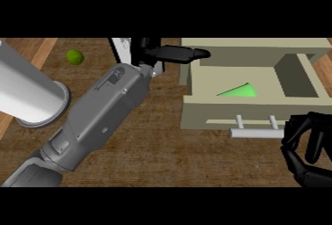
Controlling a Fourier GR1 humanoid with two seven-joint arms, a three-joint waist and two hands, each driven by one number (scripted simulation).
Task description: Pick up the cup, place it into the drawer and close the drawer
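The green cup (240,91) lies inside the open beige drawer (194,110), on its floor near the middle, and only a wedge of it shows. My left forearm crosses the counter from the lower left. My left hand (174,53) hovers at the drawer's back left corner, apart from the cup, its fingers straight and pointing right, holding nothing. My right hand (310,147) rests at the lower right edge with relaxed fingers up, just right of the drawer's grey bar handle (258,132) and holding nothing.
A large white cylinder (29,90) with a flanged base stands on the wooden counter at the left. A small green lime (75,57) sits behind it. A white object (120,46) shows partly behind my left wrist. An upright side wall stands at the drawer's right.
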